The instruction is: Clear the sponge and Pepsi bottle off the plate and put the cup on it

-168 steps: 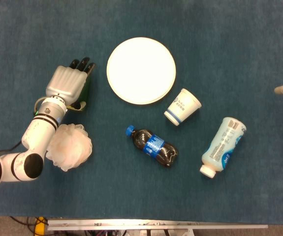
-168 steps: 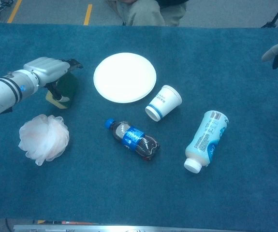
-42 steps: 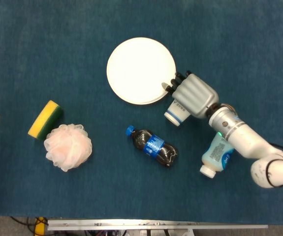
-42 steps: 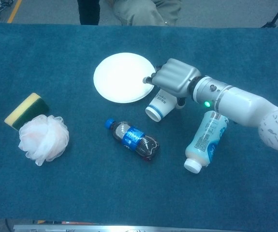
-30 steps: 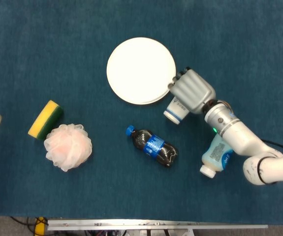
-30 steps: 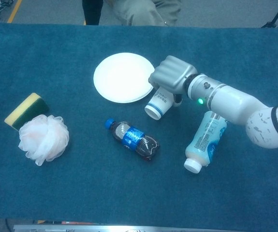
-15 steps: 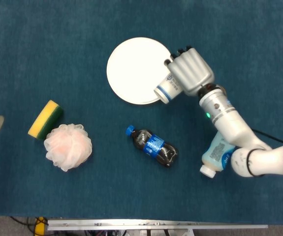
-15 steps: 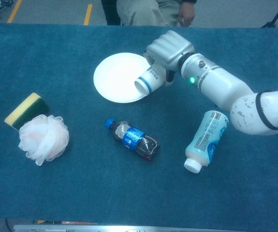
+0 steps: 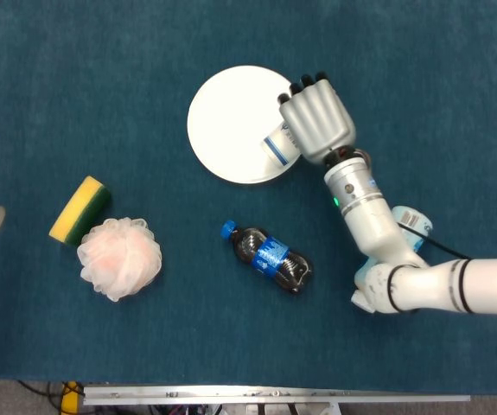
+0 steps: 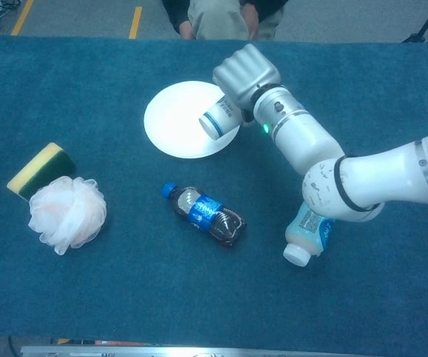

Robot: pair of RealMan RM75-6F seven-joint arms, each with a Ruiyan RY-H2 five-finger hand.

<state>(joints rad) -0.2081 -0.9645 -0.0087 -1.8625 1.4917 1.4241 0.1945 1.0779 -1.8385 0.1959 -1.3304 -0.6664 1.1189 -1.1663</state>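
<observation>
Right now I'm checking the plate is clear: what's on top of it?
Nothing rests on the plate. The right hand holds the cup tilted over its right edge; the hand hides that rim.

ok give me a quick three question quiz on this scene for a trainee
1. True or false: the sponge lies on the plate.
2. What does the right robot hand hold? A) Pepsi bottle B) cup C) bath pouf
3. Fill in: the Pepsi bottle lies on the ____.

Key
1. False; it lies on the blue table cloth beside the bath pouf.
2. B, the cup, tilted over the plate's rim.
3. Table cloth, off the plate.
</observation>
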